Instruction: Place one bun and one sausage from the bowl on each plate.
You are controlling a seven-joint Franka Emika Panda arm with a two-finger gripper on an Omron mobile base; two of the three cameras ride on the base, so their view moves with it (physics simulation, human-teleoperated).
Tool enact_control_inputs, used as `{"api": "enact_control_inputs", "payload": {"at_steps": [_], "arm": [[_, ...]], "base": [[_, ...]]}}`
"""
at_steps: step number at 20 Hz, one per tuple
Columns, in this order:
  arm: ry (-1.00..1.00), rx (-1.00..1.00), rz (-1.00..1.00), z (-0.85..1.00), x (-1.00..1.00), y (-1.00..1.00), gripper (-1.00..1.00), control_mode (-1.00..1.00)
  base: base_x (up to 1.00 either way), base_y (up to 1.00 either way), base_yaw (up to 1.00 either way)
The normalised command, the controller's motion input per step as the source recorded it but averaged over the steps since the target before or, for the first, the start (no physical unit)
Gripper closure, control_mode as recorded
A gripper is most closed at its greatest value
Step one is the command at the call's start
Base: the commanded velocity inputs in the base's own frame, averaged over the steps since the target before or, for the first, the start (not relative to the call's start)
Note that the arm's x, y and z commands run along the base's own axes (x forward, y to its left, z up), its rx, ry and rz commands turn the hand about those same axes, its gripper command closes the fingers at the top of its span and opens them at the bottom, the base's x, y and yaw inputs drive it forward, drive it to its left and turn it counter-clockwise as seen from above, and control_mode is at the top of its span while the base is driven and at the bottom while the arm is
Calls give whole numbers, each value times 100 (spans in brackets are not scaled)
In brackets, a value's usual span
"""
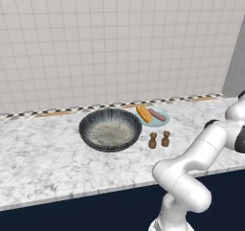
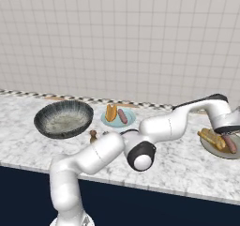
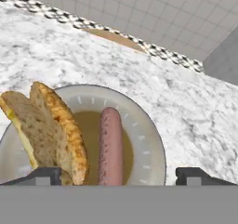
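While the white arm reaches far to its right over a marble counter (image 1: 43,153), its gripper (image 3: 119,174) is seen in the hand view with the two dark fingertips (image 3: 42,175) set wide apart and nothing between them. Just past the fingertips a white-rimmed plate (image 3: 151,139) lies on the counter. On this plate a split toasted bun (image 3: 46,130) is laid to the left in the hand view, and a pink sausage (image 3: 110,146) is laid beside it, the two touching or nearly so. In the right base view the same plate (image 2: 208,147) is found at the far right of the counter, partly covered by the robot's wrist.

The large dark ribbed bowl (image 1: 110,128) is placed toward the left of the counter, its speckled pale inside showing no food. Just beside it on the wall side sits the pale blue plate (image 1: 161,119), on which a second bun (image 1: 143,113) and a second sausage (image 1: 156,114) are laid side by side. Two small brown shakers (image 1: 159,140) stand upright in front of the blue plate, near the bowl's rim. A tiled wall (image 1: 119,43) is seen behind the counter, edged by a chequered strip.
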Motion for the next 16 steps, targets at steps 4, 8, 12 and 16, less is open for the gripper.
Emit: {"api": "enact_control_inputs", "payload": {"at_steps": [4, 8, 12, 16], "arm": [[-7, -26, 5, 78, -51, 90, -100, -100], [-16, -38, 1, 54, -62, 100, -100, -100], [-29, -38, 0, 43, -81, 100, -100, -100], [-34, -41, 0, 6, -61, 100, -100, -100]], "base": [[0, 0, 0], [0, 0, 0], [0, 0, 0], [0, 0, 0]]}}
